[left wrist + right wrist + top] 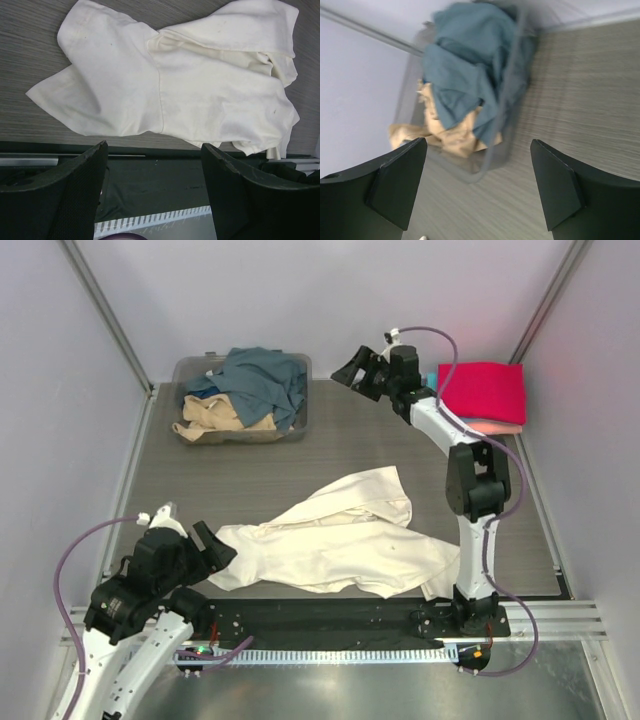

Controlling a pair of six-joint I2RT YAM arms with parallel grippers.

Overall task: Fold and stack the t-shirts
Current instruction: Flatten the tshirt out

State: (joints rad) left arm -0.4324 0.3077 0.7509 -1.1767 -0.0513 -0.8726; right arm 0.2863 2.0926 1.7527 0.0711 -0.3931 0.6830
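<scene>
A large cream t-shirt [345,540] lies crumpled and spread on the table's near middle; it fills the upper part of the left wrist view [190,85]. My left gripper [212,548] is open and empty at the shirt's left edge, above the table's front rail. My right gripper [350,370] is open and empty, raised at the back between the bin and the folded stack. A folded magenta-red shirt [483,390] lies on a salmon-pink one [495,426] at the back right. Slate-blue [262,380] and tan [215,418] shirts fill the bin; both show in the right wrist view [465,65].
A clear plastic bin [295,430] stands at the back left, seen blurred in the right wrist view [492,160]. White walls with metal posts close in the table on three sides. A black rail [330,618] runs along the front edge.
</scene>
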